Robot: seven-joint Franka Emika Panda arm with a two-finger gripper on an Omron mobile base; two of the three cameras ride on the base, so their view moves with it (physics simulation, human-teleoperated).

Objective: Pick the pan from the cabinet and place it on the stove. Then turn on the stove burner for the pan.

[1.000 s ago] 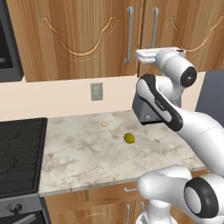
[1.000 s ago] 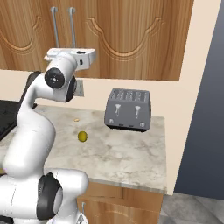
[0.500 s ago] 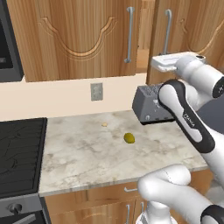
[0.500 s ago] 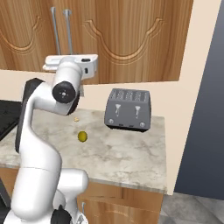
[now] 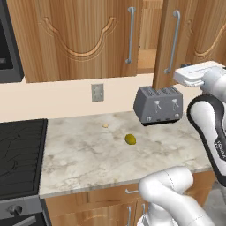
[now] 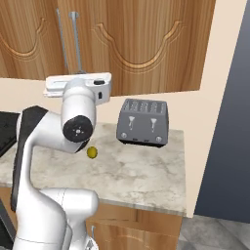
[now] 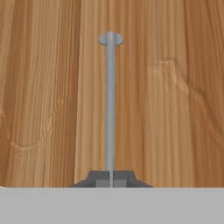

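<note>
Gripper (image 7: 110,178) closed and empty beside door handle (image 7: 110,105); cabinet (image 5: 79,39) door ajar. Risk: slipping off handle mid-pull, door swinging toward toaster (image 5: 159,105).

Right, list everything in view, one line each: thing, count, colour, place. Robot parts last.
cabinet: one, warm-brown wood with carved door panels, on the wall above the counter; its right door swung partly open.
bar handles: two showing in the left base view, silver, vertical, one on each door.
counter: one, pale marbled stone, under the cabinet.
toaster: one, grey, at the back of the counter.
small round thing: one, olive-green, mid-counter.
crumb-like bit: one, pale tan, on the counter near the wall.
wall outlet: one, grey, on the beige wall.
stove: one, black grates, left of the counter.
gripper: one, dark fingers, closed and empty beside the open door's handle.
</note>
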